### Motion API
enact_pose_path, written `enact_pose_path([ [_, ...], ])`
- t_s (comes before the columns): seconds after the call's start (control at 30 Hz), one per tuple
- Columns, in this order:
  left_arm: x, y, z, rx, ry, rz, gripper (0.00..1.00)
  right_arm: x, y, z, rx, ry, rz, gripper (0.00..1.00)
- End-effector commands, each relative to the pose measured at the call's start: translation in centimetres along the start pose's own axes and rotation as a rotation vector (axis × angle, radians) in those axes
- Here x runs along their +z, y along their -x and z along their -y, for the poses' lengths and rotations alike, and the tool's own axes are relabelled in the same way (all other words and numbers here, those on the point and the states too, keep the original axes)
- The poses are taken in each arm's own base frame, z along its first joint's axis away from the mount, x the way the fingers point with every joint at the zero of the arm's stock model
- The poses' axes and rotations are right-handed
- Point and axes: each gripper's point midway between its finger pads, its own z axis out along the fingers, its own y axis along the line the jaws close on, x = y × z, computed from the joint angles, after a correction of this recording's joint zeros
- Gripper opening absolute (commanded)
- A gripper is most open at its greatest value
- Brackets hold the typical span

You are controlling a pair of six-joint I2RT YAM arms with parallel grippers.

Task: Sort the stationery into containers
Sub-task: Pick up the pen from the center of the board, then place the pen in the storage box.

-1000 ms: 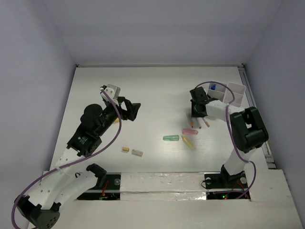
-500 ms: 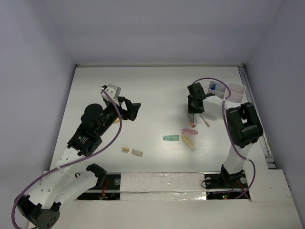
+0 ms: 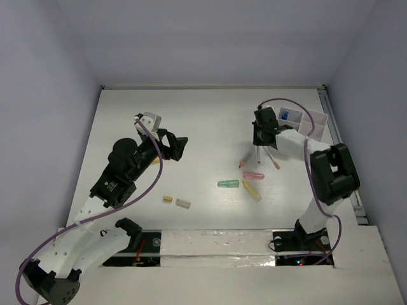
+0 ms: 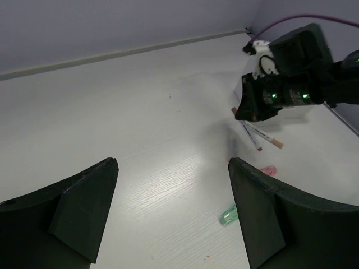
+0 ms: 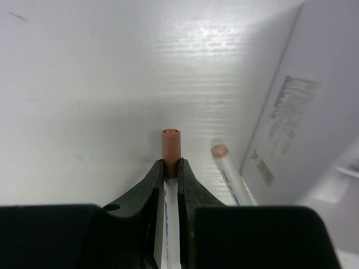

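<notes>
White tabletop (image 3: 210, 121) fills the top view, and much on it is hard to read. The right arm (image 3: 331, 171) covers part of the white organizer tray (image 3: 317, 121) at the far right edge, so its compartments cannot be counted; a small blue-capped item (image 3: 285, 115) sits in one.

The left gripper (image 4: 173, 163) hovers left of centre, its jaws spread wide with nothing between them. The right gripper (image 5: 171, 165) hangs just left of the tray, jaws pinched narrow on a thin pencil (image 5: 171, 147). The fingers hide only part of its pale shaft. Its long axis runs along the fingers, and a brownish eraser end pokes out just past the tips.

A second pencil (image 5: 227, 168) lies on the table just beside the tray wall, its lower part cut off.

Nearer the arm bases lie a pink marker (image 3: 253, 175), a green marker (image 3: 227, 184) and a yellow marker (image 3: 251, 190), close together. Well to their left sit a tiny yellow eraser (image 3: 167, 199) and a grey eraser (image 3: 183, 203), side by side.
</notes>
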Motion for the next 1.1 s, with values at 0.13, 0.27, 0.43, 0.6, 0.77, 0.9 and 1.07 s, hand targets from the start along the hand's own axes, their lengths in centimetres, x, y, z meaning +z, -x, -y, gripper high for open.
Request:
enact_pose_path([
  [0.13, -0.2, 1.6, 0.3, 0.000, -0.011, 0.060, 0.77, -12.4, 14.2, 2.3, 0.208, 0.015, 0.684, 0.00],
  [0.27, -0.2, 1.6, 0.5, -0.002, -0.021, 0.061, 0.77, -15.1, 14.1, 6.3, 0.298, -0.131, 0.833, 0.00],
  [0.43, -0.3, 1.6, 0.6, -0.003, -0.029, 0.061, 0.77, -15.2, 12.6, 10.6, 0.395, -0.344, 0.916, 0.00],
  [0.6, -0.3, 1.6, 0.5, -0.003, -0.023, 0.062, 0.77, -13.9, 11.8, 12.3, 0.430, -0.431, 0.926, 0.00],
  [0.77, -0.2, 1.5, 0.6, -0.003, -0.027, 0.058, 0.77, -13.3, 11.6, 14.4, 0.442, -0.507, 0.946, 0.00],
  [0.9, -0.1, 1.4, 0.5, -0.002, -0.025, 0.056, 0.77, -12.0, 10.8, 14.2, 0.437, -0.509, 0.910, 0.00],
  [1.07, 0.0, 1.2, 0.5, -0.002, -0.026, 0.048, 0.77, -11.0, 9.7, 14.2, 0.414, -0.516, 0.873, 0.00],
])
